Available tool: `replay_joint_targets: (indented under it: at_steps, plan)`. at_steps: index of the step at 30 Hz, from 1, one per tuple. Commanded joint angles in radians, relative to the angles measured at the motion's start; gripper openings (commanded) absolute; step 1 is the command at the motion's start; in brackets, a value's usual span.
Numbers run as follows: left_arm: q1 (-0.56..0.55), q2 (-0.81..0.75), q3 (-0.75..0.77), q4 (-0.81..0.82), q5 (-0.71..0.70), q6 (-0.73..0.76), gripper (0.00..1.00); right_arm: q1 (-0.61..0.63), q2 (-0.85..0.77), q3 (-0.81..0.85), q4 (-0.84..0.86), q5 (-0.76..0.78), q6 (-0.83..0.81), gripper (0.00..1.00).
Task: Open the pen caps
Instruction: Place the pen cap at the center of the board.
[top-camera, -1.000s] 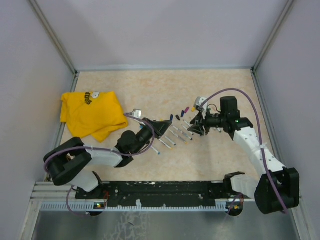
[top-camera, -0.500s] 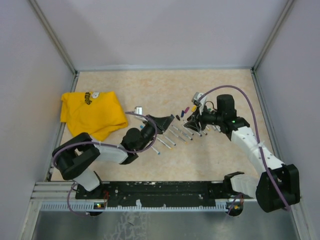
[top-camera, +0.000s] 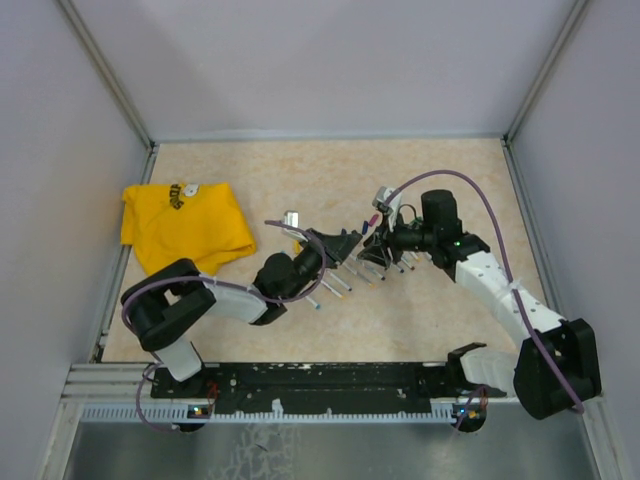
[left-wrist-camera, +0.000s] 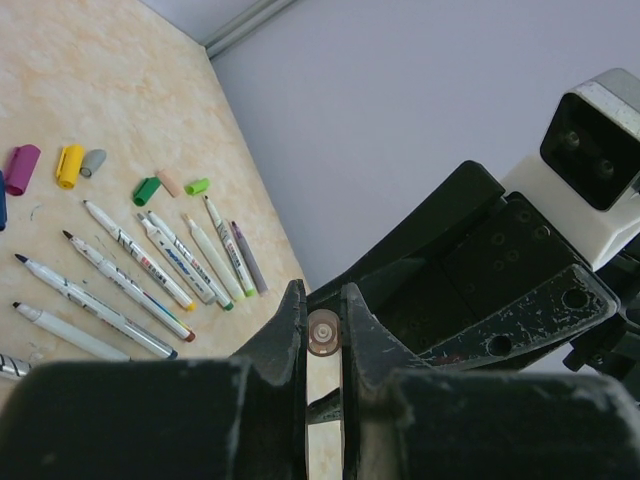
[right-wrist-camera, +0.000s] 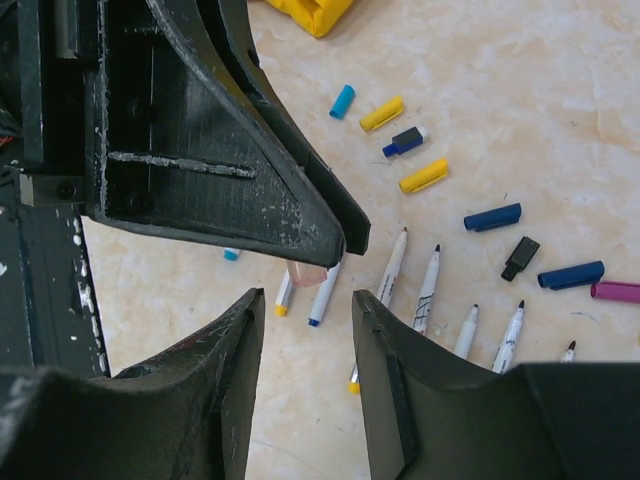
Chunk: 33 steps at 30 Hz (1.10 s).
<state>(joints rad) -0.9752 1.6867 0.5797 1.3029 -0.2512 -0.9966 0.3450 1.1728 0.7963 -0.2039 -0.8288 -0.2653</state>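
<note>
My left gripper (left-wrist-camera: 322, 300) is shut on a pen whose pale pink capped end (left-wrist-camera: 323, 333) shows end-on between its fingers. In the right wrist view that pink cap (right-wrist-camera: 312, 274) sticks out under the left gripper's fingers (right-wrist-camera: 230, 150), just ahead of my right gripper (right-wrist-camera: 308, 298). The right gripper is open and apart from the cap. In the top view the left gripper (top-camera: 345, 243) and the right gripper (top-camera: 374, 252) meet tip to tip above the pens. Loose pen caps lie on the table: magenta (left-wrist-camera: 22, 168), yellow (left-wrist-camera: 68, 165), green (left-wrist-camera: 147, 190), blue (right-wrist-camera: 492, 217), black (right-wrist-camera: 520, 257).
Several uncapped whitish pens (left-wrist-camera: 140, 255) lie in a row on the beige table (top-camera: 300, 180) under both grippers. A crumpled yellow cloth (top-camera: 185, 228) lies at the left. Grey walls close in the table on three sides.
The left gripper has carried its pen to the right and the right gripper has come left, so the two now face each other closely. Neither gripper's opening changed.
</note>
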Motion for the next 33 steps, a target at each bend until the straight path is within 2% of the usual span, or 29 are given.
replay_joint_targets:
  at_steps: [1,5,10,14,19,21,24,29,33]
  plan:
    - [-0.01,0.021,0.034,0.049,0.033,-0.017,0.0,0.014,0.002,0.016,0.055,0.012,0.01,0.41]
    - [-0.016,0.034,0.043,0.04,0.04,-0.027,0.0,0.018,-0.005,0.024,0.05,0.007,0.016,0.39]
    - [-0.02,0.05,0.057,0.038,0.055,-0.036,0.0,0.019,-0.009,0.027,0.046,-0.006,0.015,0.31]
    - [-0.025,0.059,0.07,0.03,0.061,-0.037,0.0,0.019,-0.011,0.03,0.039,-0.021,0.007,0.21]
    - [-0.026,0.064,0.074,0.029,0.063,-0.042,0.01,0.02,-0.009,0.033,0.03,-0.04,0.005,0.0]
    - [-0.026,0.065,0.072,0.029,0.06,-0.042,0.04,0.02,-0.01,0.036,0.028,-0.046,0.007,0.0]
    - [-0.026,0.061,0.064,0.032,0.052,-0.038,0.12,0.02,-0.008,0.037,0.025,-0.052,0.009,0.0]
    - [-0.025,0.037,0.042,0.035,0.008,-0.014,0.42,0.02,-0.006,0.038,0.013,-0.047,-0.005,0.0]
    - [-0.023,0.005,0.023,0.036,-0.024,0.021,0.61,0.02,-0.001,0.038,-0.003,-0.044,-0.026,0.0]
